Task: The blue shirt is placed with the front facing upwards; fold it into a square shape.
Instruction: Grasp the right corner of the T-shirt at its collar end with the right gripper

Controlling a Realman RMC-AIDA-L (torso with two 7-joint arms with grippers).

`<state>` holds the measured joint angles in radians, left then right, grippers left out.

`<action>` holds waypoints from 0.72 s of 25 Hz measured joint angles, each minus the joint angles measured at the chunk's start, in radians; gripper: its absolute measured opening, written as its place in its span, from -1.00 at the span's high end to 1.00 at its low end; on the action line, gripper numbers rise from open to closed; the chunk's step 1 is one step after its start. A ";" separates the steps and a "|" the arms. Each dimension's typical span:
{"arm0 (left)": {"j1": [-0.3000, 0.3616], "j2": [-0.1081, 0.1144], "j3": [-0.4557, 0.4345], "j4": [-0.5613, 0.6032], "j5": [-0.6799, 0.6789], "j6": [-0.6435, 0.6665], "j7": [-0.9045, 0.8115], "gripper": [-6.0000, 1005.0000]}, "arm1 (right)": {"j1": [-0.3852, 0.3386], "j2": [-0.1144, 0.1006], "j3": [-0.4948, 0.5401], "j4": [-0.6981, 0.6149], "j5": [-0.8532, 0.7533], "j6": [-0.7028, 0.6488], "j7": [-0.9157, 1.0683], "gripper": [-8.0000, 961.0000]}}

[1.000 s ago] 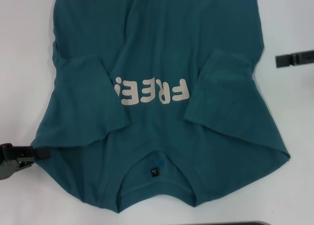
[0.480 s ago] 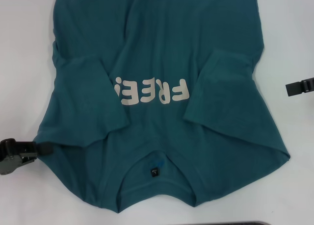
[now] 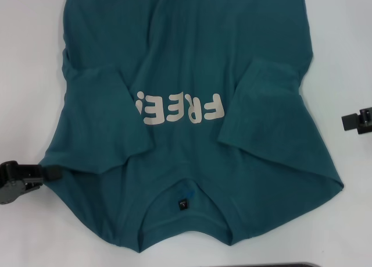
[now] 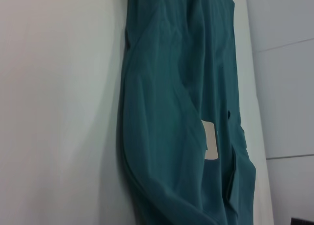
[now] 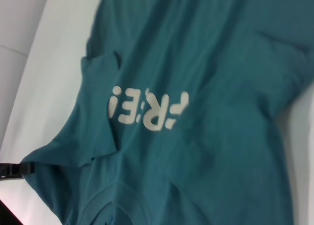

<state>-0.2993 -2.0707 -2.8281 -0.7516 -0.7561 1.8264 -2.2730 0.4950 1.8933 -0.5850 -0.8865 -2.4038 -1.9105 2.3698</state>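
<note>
White, matte tabletop [image 3: 23, 75] carries the whole work; no other loose items lie on it apart from a dark strip [image 3: 308, 264] at the near edge, whose nature cannot be told.

The large dark teal-blue cotton T-shirt [image 3: 192, 57] lies flat across the middle of the table, front up, collar toward the robot, so the off-white "FREE" lettering [image 3: 177, 110] reads upside down in the head view. A small black neck tag [image 3: 182, 205] sits inside the collar.

Progress, as judged: both short sleeves are folded inward onto the chest, flanking the lettering. The body is not yet folded lengthwise or crosswise, so the square is still to be made; the task looks to be at an early stage.

The left gripper [image 3: 51, 174] is at the shirt's left shoulder edge, low on the table, pinching the fabric; its fingers are closed on the cloth. The right gripper [image 3: 357, 121] hangs well apart from the shirt, out beyond its right side, and its finger position cannot be told.

Obstructions: none seen. Some wrinkling near the left sleeve may spoil a clean fold.
</note>
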 joint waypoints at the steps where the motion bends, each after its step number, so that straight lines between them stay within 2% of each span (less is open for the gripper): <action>1: 0.000 0.001 -0.001 0.000 0.000 -0.001 0.000 0.93 | -0.006 0.000 0.000 0.001 -0.001 0.000 0.009 -0.78; 7: -0.009 0.004 -0.001 -0.001 0.000 -0.014 0.000 0.93 | -0.020 -0.007 -0.004 0.061 -0.056 0.016 0.028 -0.78; 18: -0.016 0.006 0.004 0.006 0.003 -0.040 -0.001 0.93 | -0.018 0.004 -0.007 0.096 -0.123 0.021 0.013 -0.78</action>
<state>-0.3155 -2.0647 -2.8237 -0.7458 -0.7532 1.7863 -2.2741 0.4773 1.8976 -0.5916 -0.7906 -2.5265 -1.8896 2.3826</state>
